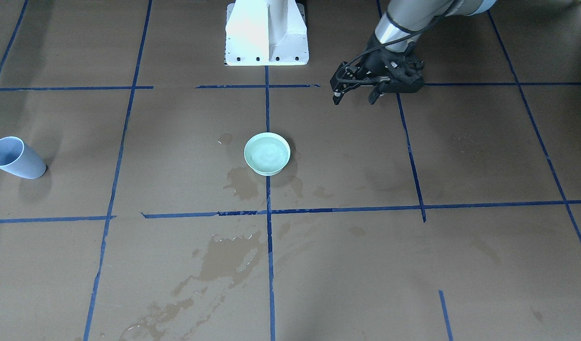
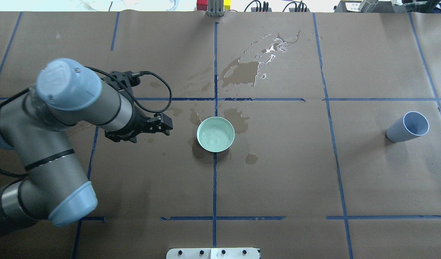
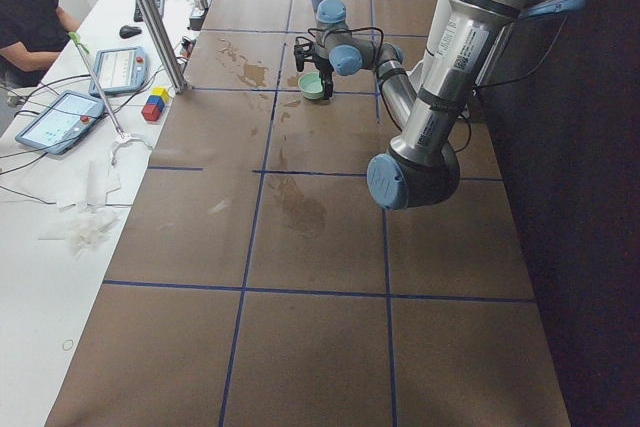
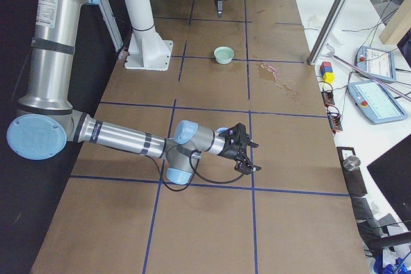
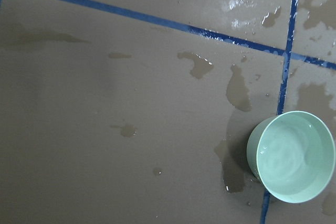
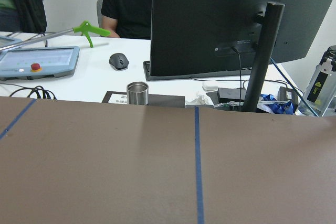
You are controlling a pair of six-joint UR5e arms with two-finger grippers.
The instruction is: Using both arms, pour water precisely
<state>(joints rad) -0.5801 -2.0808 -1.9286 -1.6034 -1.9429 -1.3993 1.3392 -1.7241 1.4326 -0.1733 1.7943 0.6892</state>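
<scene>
One bowl (image 1: 267, 172) of water (image 1: 267, 154), one cup (image 1: 18, 158)

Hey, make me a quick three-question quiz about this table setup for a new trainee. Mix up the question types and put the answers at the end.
1. True or false: the left gripper is shut on the green bowl.
2. Short answer: on which side of the robot, its own left or right, does the blue-grey cup stand?
3. Multiple choice: the bowl stands A) on a blue tape line, B) between the left gripper's fingers, C) inside the cup.

Key:
1. False. The gripper is open and apart from the bowl, which holds water.
2. Its right.
3. A.
</scene>
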